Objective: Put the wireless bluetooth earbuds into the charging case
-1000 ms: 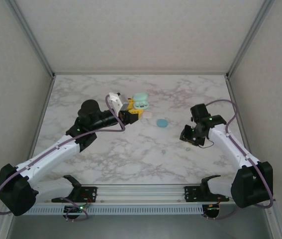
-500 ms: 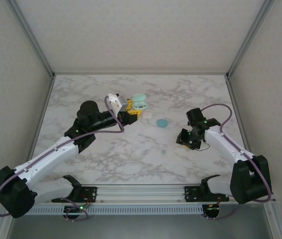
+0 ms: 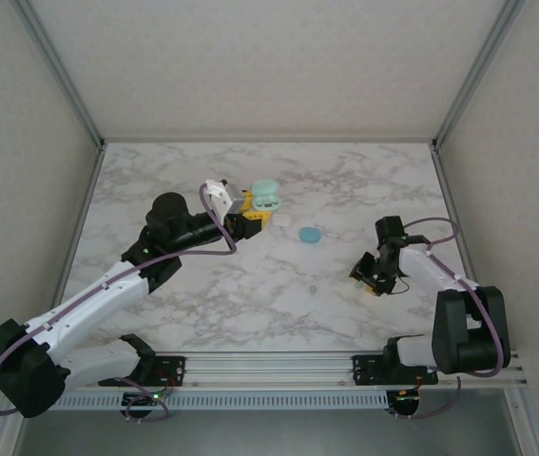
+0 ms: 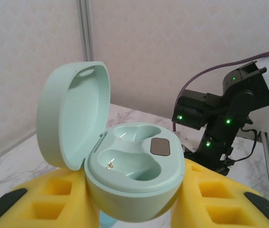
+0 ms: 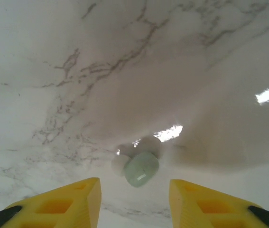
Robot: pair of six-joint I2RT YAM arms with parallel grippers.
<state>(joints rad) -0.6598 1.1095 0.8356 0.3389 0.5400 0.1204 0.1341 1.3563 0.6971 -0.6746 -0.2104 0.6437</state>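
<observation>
Left gripper (image 3: 252, 215): yellow fingers pressed onto the mint charging case (image 4: 132, 173), one on each flank. The lid is hinged open and stands up on the case's left side in the left wrist view. Both wells are bare, with a dark patch on the deck to their right.

Right gripper (image 5: 134, 190): fingers spread, pinching nothing. It sits well right of the case and nearer the arm bases. A pale green earbud (image 5: 141, 168) lies flat on the marble just ahead of the gap, touching neither finger. A whitish bit (image 5: 120, 164) butts against the earbud's left side; too blurred to tell what it is.

Another tiny pale bit (image 3: 314, 289) lies on the table (image 3: 145, 180), right of the case and towards the bases, roughly between the case and the right gripper. Too small to identify.

A blue round case (image 3: 309, 234) lies flat just right of the mint case on its near side, apart from it.

Room around the mint case:
- Beyond it: open marble to the table's back edge.
- Left of it: only the left arm (image 3: 117, 280) crosses the marble.
- Right of it: open past the blue case.
- Right arm (image 3: 440, 275): folded tight, elbow close to the table's right edge and far from the case.
</observation>
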